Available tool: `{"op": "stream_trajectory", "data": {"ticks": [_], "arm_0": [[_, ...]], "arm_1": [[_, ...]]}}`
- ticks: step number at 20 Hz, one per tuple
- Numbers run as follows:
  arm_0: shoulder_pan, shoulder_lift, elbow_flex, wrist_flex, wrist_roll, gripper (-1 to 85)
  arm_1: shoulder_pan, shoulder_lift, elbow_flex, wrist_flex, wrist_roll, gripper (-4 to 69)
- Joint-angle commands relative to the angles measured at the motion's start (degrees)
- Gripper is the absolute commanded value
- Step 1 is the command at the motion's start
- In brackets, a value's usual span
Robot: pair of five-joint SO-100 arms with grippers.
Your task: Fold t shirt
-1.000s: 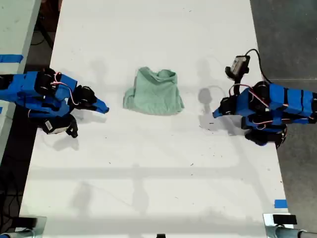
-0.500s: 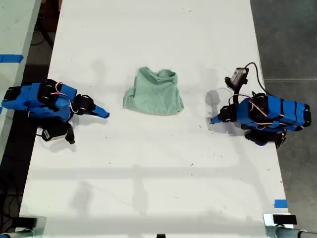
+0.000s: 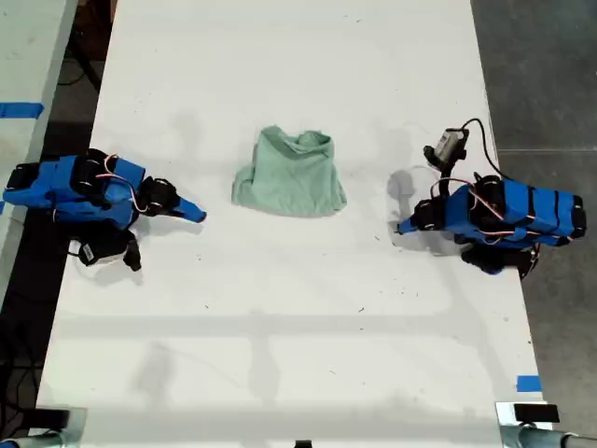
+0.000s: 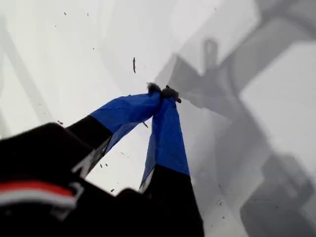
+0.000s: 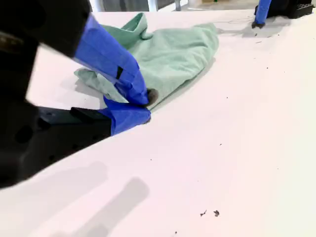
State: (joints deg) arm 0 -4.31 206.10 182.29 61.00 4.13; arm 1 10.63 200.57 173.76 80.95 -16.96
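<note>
The t shirt (image 3: 291, 175) is a pale mint-green bundle, wrinkled and partly folded, on the white table (image 3: 298, 308) between the two blue arms. My second gripper (image 3: 198, 213) is at the exterior view's left, shut and empty, low over the table a short way from the shirt. In the second wrist view its tips (image 5: 145, 101) meet just in front of the t shirt (image 5: 173, 54) without touching it. My first gripper (image 3: 401, 227) is at the exterior view's right, also shut and empty, apart from the shirt. Its closed tips (image 4: 163, 92) hover over bare table.
The table's edges run close behind both arm bases in the exterior view, with dark floor (image 3: 550, 75) beyond the right one. A second table with blue tape (image 3: 20, 109) stands at the exterior view's left. More blue tape (image 3: 528, 383) marks the lower right corner.
Over the last second both arms sank lower. They have held still for the last half second. The shirt has not moved.
</note>
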Motion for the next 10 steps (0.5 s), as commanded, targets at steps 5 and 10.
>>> {"op": "stream_trajectory", "data": {"ticks": [5,10], "arm_0": [[-0.8,0.4,0.9,-1.2,-0.6,0.0],[-0.7,0.4,1.0,-1.3,-0.9,0.0]], "arm_1": [[-1.0,0.5,1.7,0.0,2.0,-0.3],[-1.1,0.5,1.7,0.1,2.5,-0.3]]}}
